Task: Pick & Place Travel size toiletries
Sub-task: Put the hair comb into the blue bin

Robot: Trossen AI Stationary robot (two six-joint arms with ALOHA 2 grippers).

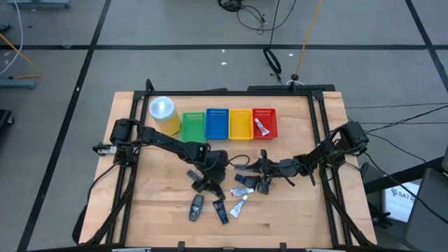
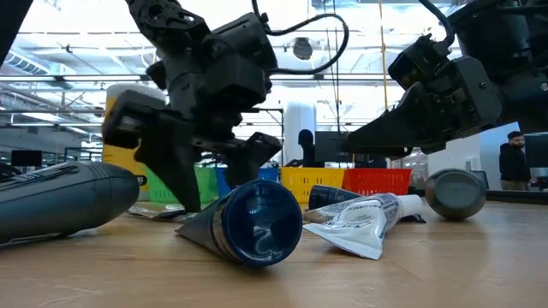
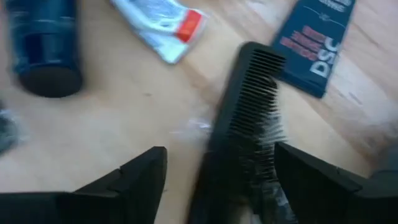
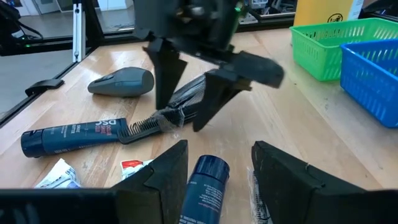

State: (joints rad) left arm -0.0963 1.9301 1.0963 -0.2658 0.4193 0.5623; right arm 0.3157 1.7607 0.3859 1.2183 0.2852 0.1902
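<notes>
A black comb in a clear wrap (image 3: 245, 130) lies on the wooden table, and my open left gripper (image 3: 217, 180) stands over it with one finger on each side. It also shows in the right wrist view (image 4: 155, 124). My right gripper (image 4: 214, 171) is open, with a small dark blue bottle (image 4: 204, 180) lying on the table below its raised fingers. A dark blue DSC tube (image 4: 68, 138), a grey oval stick (image 4: 121, 82) and white tubes (image 1: 241, 197) lie around them. In the high view both grippers (image 1: 204, 182) (image 1: 257, 182) meet at the table's middle. My left gripper comes down at the comb's handle end (image 3: 236, 174) from above, with its fingers across the comb. One finger (image 3: 298, 180) stands close against the wrap; I cannot tell whether it touches. The comb lies flat on the table.
Green (image 1: 192, 124), blue (image 1: 217, 123), yellow (image 1: 240, 123) and red (image 1: 266, 119) baskets stand in a row at the far side; a white tube lies in the red one. A yellow canister (image 1: 162, 112) stands left of them. The near table has bare wood.
</notes>
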